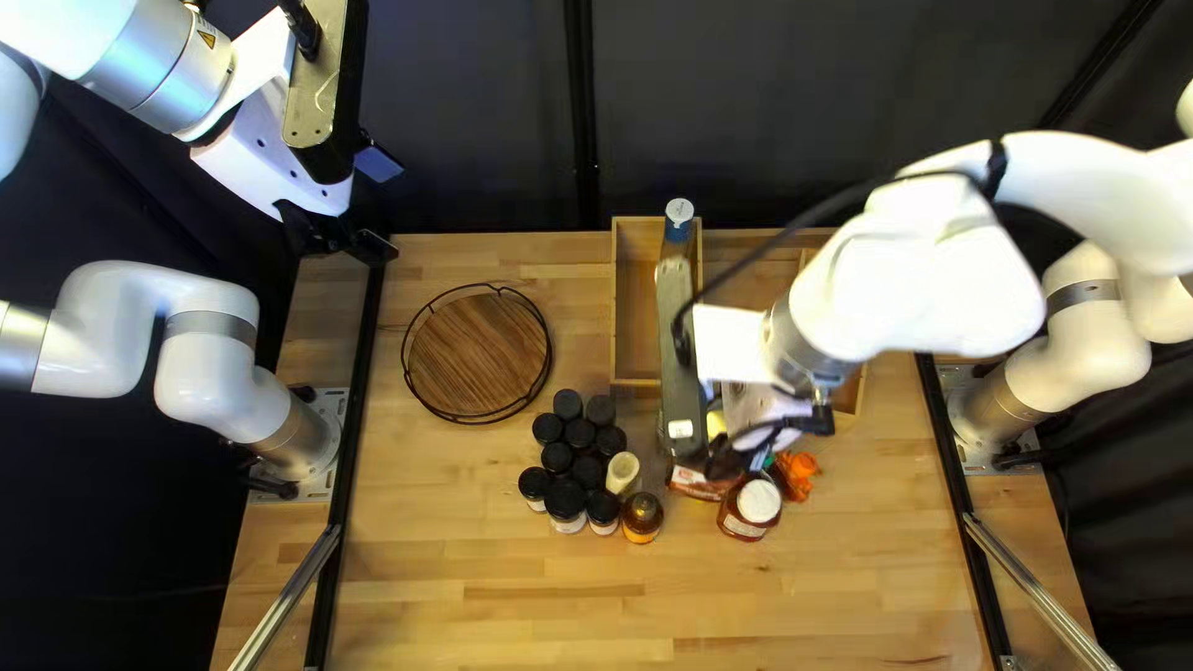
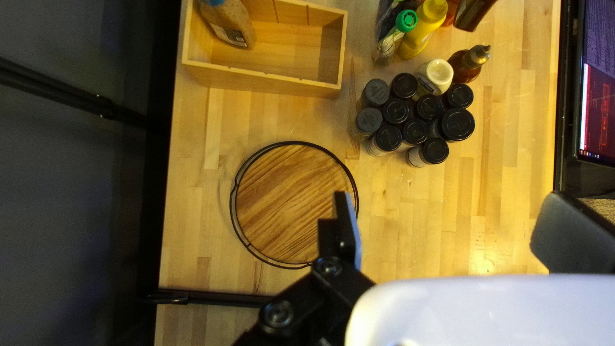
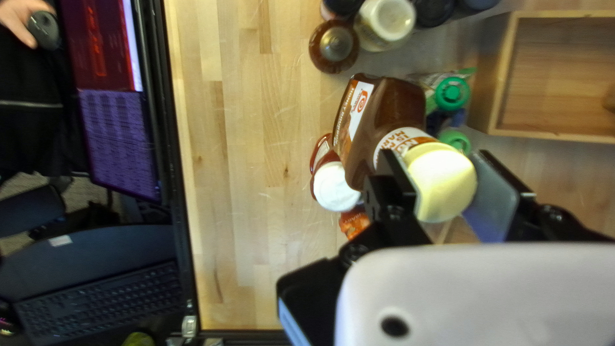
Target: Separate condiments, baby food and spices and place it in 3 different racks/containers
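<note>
In the top left view, my left gripper [image 1: 380,205] hangs beyond the round wooden tray [image 1: 479,354]; in the left wrist view the left gripper [image 2: 448,221] stands open, empty. My right gripper [image 1: 736,455] is low over the condiments; in the right wrist view the right gripper [image 3: 445,176] is shut on the yellow cap of a tilted brown sauce bottle [image 3: 391,106]. Beside that bottle are a white-capped red bottle [image 3: 336,186] and green-capped pouches [image 3: 451,94]. Several black-capped spice jars [image 1: 578,462] cluster near a cream-lidded jar [image 1: 623,472] and an amber bottle [image 1: 643,517]. A wooden box [image 1: 638,323] holds a blue-capped bottle [image 1: 679,221].
Another wooden box [image 1: 849,392] lies partly under my right arm. An orange pouch [image 1: 797,474] is beside the red bottle. Past the table's near edge, the right wrist view shows a monitor [image 3: 118,122], a keyboard [image 3: 102,275] and a person's hand [image 3: 22,16] on a mouse.
</note>
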Motion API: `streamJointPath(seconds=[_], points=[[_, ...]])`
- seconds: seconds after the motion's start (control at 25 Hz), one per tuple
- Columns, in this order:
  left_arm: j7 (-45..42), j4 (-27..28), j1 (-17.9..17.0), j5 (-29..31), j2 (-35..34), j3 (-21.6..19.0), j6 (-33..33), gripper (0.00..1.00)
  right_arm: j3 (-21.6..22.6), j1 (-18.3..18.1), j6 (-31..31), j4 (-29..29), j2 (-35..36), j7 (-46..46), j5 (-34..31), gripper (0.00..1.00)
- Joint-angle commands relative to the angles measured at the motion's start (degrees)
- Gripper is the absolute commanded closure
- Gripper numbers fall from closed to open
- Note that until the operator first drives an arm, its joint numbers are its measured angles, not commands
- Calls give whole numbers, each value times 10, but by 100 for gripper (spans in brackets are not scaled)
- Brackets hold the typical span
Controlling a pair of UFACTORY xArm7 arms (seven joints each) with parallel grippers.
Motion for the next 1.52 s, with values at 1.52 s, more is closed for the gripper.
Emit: streamJointPath(seconds=[1.52], points=[[0,0,0,0,0,0,0,0,-124,-63,14,102,-237,391,-274,100]])
